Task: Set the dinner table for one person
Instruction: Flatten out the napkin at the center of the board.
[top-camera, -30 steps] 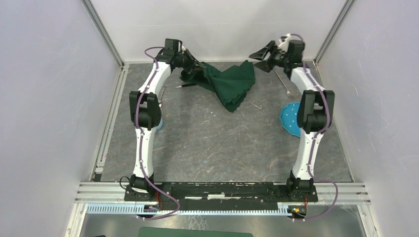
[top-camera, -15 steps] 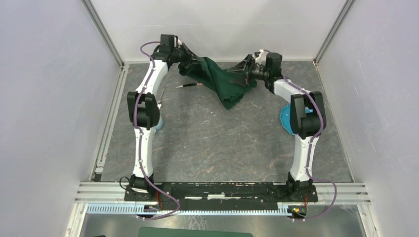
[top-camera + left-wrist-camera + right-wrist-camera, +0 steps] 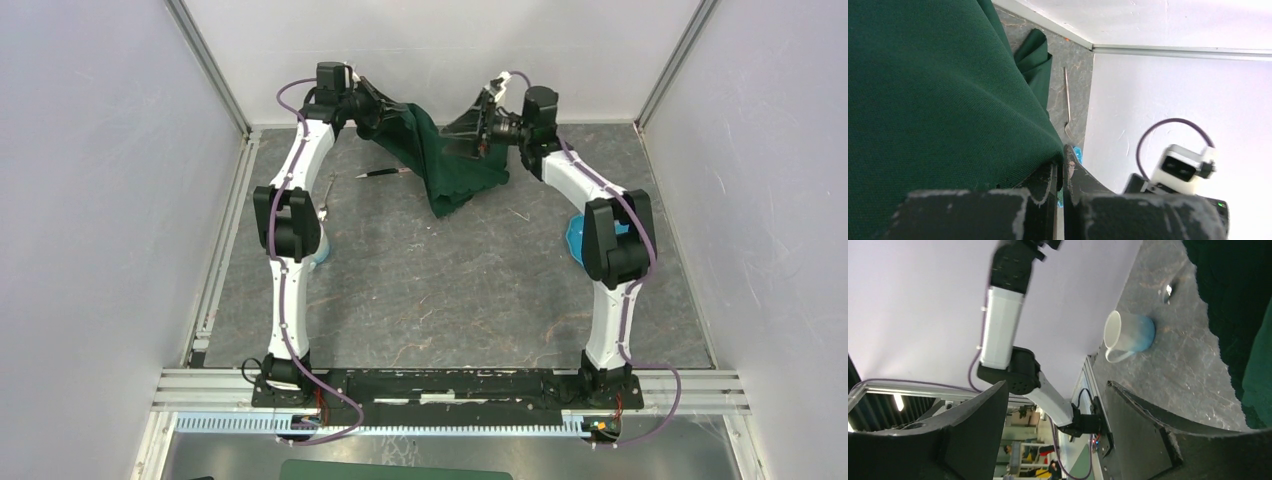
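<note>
Dinner table (image 3: 450, 300): the wide grey stone-look top fills the whole floor of the cell, bare in the middle, with everything on it pushed to the far end and the sides.
Cloth (image 3: 445, 165): dark green, hanging bunched over the far centre, its lower edge trailing on the stone.
Left gripper (image 3: 1061, 167): fingers pressed together on a fold of the cloth, holding it up at the far left.
Right gripper (image 3: 1057, 390): fingers spread wide and holding nothing, over the middle of the cloth.
Step in hand: looks like catching a second corner so the cloth can be spread flat.
Doing it well: go for the scalloped hem and take one layer only. Pinch firmly, then draw the two hands apart until the cloth is taut. Lower it onto the bare centre, well apart from the cutlery.
Count, cloth: one.
Count, mug (image 3: 1128, 332): one, blue and white, upright at the left.
Count, plate (image 3: 575, 240): one, blue, right side, half hidden by the arm.
Count, fork (image 3: 1067, 102): one, far right by the wall.
Count, knife (image 3: 380, 173): one, dark-handled, just left of the cloth.
</note>
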Available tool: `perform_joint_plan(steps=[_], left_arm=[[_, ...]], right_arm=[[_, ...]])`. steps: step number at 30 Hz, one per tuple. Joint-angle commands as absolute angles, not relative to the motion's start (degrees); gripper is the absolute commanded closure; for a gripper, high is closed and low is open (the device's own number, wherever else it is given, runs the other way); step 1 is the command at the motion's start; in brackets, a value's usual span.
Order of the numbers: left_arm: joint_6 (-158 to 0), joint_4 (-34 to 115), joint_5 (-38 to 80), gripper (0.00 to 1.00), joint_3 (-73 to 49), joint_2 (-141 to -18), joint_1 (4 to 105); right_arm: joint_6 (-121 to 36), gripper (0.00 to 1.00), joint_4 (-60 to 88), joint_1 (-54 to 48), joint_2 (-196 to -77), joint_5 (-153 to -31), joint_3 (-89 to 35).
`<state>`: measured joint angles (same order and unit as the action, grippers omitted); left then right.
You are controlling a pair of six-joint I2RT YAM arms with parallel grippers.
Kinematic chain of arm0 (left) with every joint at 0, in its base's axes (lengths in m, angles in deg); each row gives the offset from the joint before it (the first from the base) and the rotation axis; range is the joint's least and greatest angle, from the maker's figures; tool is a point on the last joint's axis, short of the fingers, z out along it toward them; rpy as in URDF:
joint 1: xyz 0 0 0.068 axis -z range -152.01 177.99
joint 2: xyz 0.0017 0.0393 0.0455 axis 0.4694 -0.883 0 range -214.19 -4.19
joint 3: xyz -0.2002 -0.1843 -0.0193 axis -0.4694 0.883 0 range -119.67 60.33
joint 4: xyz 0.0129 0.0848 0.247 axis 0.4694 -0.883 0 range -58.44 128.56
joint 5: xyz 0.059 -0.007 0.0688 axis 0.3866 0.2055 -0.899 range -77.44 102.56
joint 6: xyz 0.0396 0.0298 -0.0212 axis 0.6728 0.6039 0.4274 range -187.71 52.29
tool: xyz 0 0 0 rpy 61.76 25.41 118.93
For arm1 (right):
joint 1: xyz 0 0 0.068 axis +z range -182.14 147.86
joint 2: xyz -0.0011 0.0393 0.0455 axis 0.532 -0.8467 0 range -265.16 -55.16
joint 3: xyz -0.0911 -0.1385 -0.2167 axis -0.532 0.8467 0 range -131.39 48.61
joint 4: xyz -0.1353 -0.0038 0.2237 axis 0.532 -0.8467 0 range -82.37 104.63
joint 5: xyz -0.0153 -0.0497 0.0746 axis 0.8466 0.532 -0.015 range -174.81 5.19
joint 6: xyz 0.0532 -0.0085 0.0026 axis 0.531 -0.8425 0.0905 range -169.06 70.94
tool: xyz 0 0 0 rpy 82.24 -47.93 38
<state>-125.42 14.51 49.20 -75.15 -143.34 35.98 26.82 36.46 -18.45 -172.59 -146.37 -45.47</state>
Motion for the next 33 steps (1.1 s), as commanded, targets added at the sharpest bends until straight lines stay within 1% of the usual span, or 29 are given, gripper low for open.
perform_joint_plan(steps=[1, 3, 5, 7, 10, 16, 23, 29, 33], left_arm=[[-130.1, 21.0, 52.9, 0.98, -77.8, -141.2, 35.9], [-130.3, 21.0, 53.2, 0.98, -77.7, -140.0, 35.9], [-130.5, 21.0, 53.4, 0.98, -76.6, -138.6, 35.9], [-130.6, 21.1, 53.7, 0.98, -75.7, -137.5, 35.9], [-130.5, 20.6, 53.9, 0.98, -75.0, -136.2, 35.9], [-128.4, 18.2, 53.6, 0.98, -73.8, -134.0, 36.1], [-128.6, 17.9, 54.6, 0.98, -73.2, -131.4, 37.2], [-131.4, 18.5, 59.5, 0.98, -73.1, -129.6, 38.5], [-133.2, 18.6, 62.8, 0.98, -72.7, -127.4, 38.9]], right_arm=[[13.2, 0.23, 22.8, -17.8, -177.2, -146.1, -49.2], [13.7, 0.24, 24.4, -17.6, -179.5, -146.1, -49.8], [14.6, 0.21, 26.1, -17.3, -182.4, -146.7, -51.7], [13.2, 0.18, 24.7, -17.2, -186.1, -146.9, -54.8], [12.7, 0.18, 24.9, -17.2, -190.1, -146.6, -58.1], [11.3, 0.18, 26.7, -17.2, -194.8, -145.3, -58.1], [8.9, 0.19, 25.6, -18.0, -195.3, -141.5, -58.9], [8.9, 0.2, 25.6, -20.0, -195.4, -138.6, -59.3], [6.2, 0.2, 22.3, -21.3, -195.0, -137.2, -59.2]])
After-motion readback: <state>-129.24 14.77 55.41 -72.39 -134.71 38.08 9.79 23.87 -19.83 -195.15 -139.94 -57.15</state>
